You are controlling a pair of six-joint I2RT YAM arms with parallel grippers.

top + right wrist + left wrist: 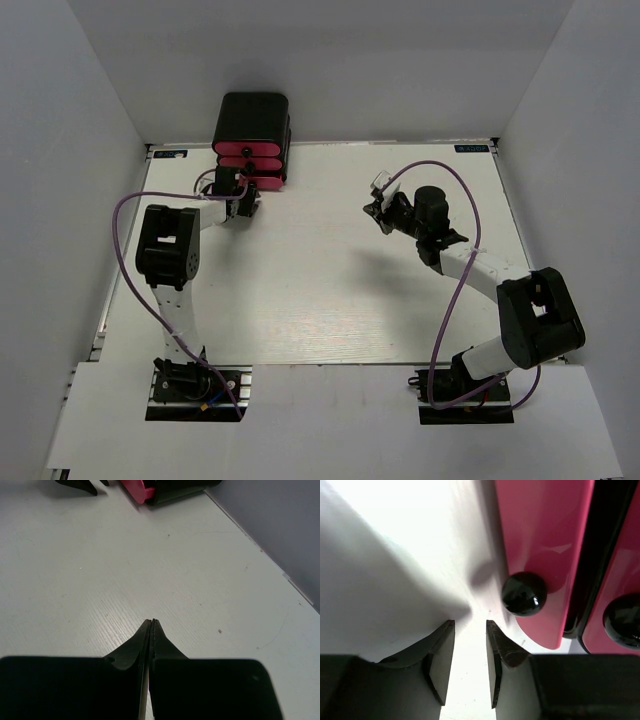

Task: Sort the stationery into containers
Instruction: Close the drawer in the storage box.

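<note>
Cabinet (252, 118): black, rounded, at the far edge of the desk (330, 300), left of centre. Its fronts faced the near edge, towards the arms.

Drawers (250, 152): pink-red, stacked in the cabinet, long axis running left to right across the desk. In the top view the lowest front seemed to jut slightly past the others, though at that size this was uncertain.

Left hand (240, 205): low on the desk just in front of the lowest drawer. Only the left wrist view gave the detail. There the left hand (470, 655) had its fingers parted by a narrow gap with nothing between them. One knob (523, 594), black and glossy, sat just beyond and to the side of one fingertip, outside the gap. In that rolled view the drawer front (545, 535) ran top to bottom. A black strip of the cabinet separated it from a second front with its own knob at the picture's edge.

Right hand (380, 210): raised over the desk right of centre, well apart from the cabinet. The right wrist view showed the right hand (151, 630) with fingers pressed together, gripping nothing. The cabinet corner (180, 487) and a pink edge lay far ahead of it, beside the grey wall (280, 515).
</note>
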